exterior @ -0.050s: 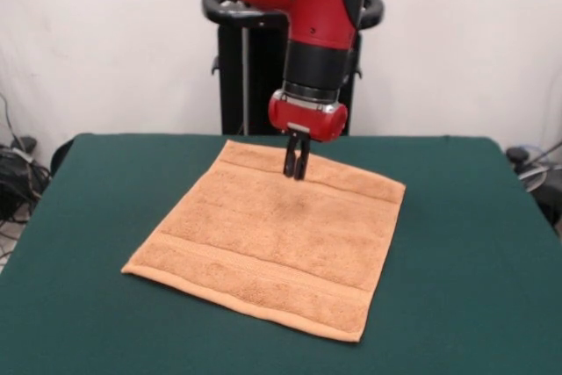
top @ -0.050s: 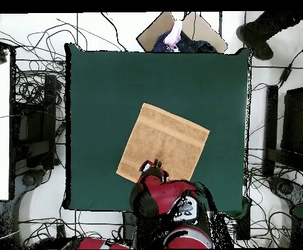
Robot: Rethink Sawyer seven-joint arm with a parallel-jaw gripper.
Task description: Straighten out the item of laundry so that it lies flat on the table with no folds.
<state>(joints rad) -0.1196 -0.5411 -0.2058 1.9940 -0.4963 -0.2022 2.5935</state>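
Now | my gripper (exterior @ -0.050s: 296, 167) clenched, empty, over towel (exterior @ -0.050s: 272, 239) far hem | towel flat on table (exterior @ -0.050s: 457, 261) | risk: dragging fingertips would rumple it

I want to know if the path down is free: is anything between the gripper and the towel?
Nothing. In the front view the gripper hangs over the towel near its far band, with only bare cloth beneath. The overhead view shows no other object on it.

Towel (top @ -0.050s: 164, 140) flat on table (top @ -0.050s: 102, 84)
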